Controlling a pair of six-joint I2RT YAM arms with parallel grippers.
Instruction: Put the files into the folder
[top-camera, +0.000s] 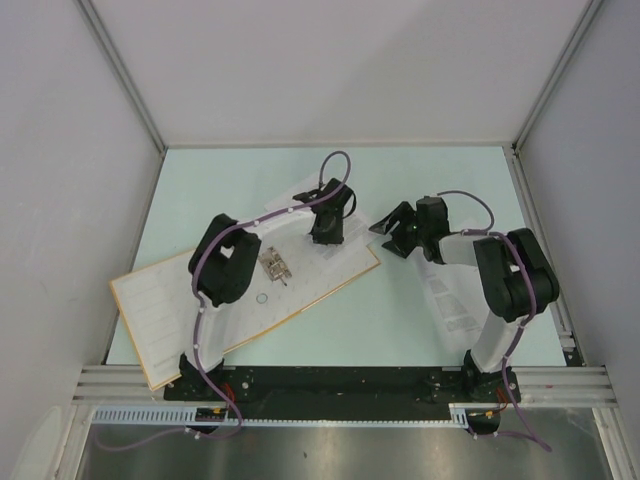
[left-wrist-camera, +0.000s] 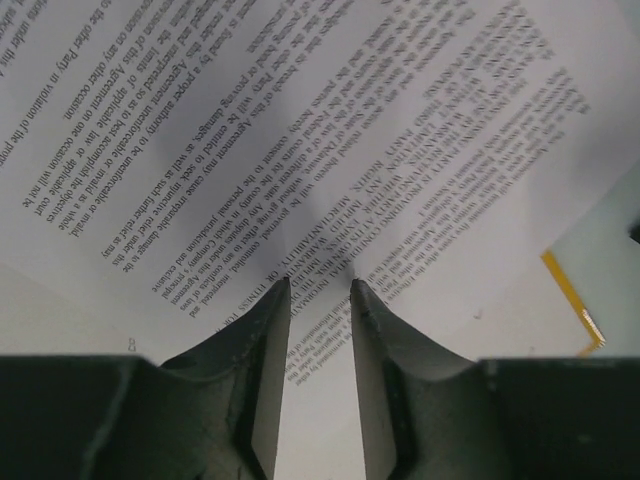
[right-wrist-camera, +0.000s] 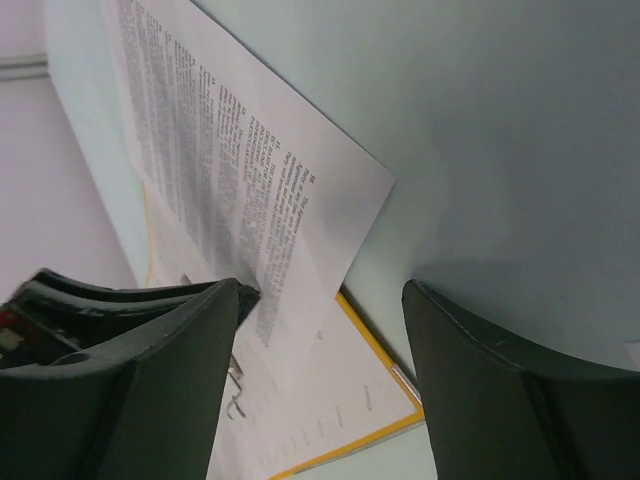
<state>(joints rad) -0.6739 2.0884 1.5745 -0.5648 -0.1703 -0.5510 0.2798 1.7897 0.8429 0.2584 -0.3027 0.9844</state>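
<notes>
A: Where are the files (top-camera: 352, 258)?
B: One sheet lies on the open folder's (top-camera: 160, 310) right half, beside the rings (top-camera: 273, 264); more sheets (top-camera: 452, 300) sit on the tabletop (top-camera: 400, 335) under the right arm (top-camera: 510, 280).
A: The left gripper (left-wrist-camera: 320, 285)?
B: Tips down on that sheet, narrowly parted, probably to bunch it for a hold; it pinches nothing yet.
A: The right gripper (right-wrist-camera: 325, 288)?
B: Spread wide, holding nothing, just off the folder's edge, seemingly placed to steady the sheet's raised corner.

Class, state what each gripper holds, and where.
The left gripper holds nothing yet, its parted tips closing over mid-page in the files; the right gripper is open, holding nothing.
</notes>
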